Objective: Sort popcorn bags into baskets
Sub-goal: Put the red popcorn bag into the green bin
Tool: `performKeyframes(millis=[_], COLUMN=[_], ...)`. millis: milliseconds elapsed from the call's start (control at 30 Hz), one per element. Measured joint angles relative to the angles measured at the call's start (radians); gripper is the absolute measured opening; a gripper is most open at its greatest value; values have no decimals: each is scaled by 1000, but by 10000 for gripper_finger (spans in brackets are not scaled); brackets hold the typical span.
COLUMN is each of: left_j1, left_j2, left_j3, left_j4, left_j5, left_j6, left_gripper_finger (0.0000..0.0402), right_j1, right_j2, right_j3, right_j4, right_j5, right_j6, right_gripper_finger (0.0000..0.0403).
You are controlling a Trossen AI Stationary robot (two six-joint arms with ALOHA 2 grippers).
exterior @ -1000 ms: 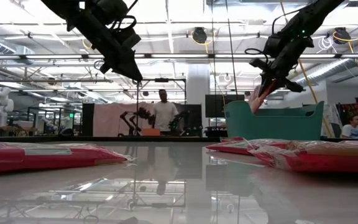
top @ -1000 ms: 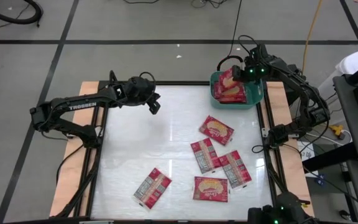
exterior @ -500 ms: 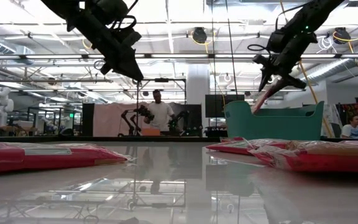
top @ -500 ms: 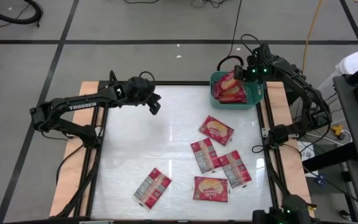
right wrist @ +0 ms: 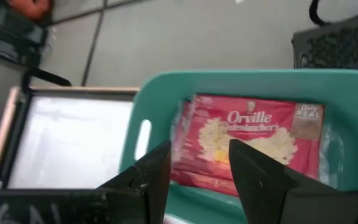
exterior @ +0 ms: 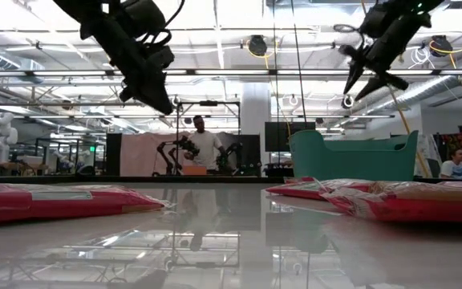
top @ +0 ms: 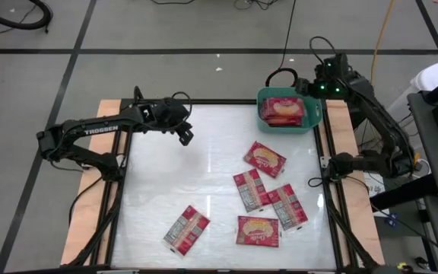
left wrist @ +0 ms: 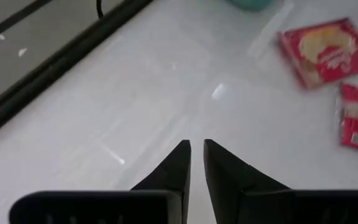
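Our right pincer [top: 319,85] is open and empty above the teal basket [top: 311,122]; nearest popcorn bag [top: 265,158] lies near-left, long axis diagonal. Left pincer [top: 183,136] slightly open.

table top [top: 204,175]: glossy white, smooth, mirror-like in the low view
table edges [top: 106,110]: pale bare wood, matt
basket [top: 310,122]: teal plastic, smooth, slight sheen
popcorn bags [top: 265,158]: red packets in shiny, crinkled clear film
arms [top: 90,131]: dark, matt casing
floor [top: 166,68]: grey, matt
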Motion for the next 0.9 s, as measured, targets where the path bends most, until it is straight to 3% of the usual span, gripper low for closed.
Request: performKeyframes(millis=[133,400,567,733,900], left_j1=[0,-57,-181,-363,-528], left_j2=[0,0,0,0,0], left_j3=[0,0,0,0,0], left_j4=[-63,-314,-421,-433,-416], left_j5=[0,56,166,192,176], left_j6=[-26,-247,-364,-503,-677], left_gripper_finger=[47,47,47,48,99], right_j1=[3,63,134,201,243], right_j2=[-64,-145,-168,-183,-185], right_j3=[0,0,0,0,1], right_j4=[26,29,17,12,11], right_j5=[0,-4,-5,-5,-13], right_j6=[-15,-50,-44,-51,-73], right_gripper_finger=[155,155,155,155,155])
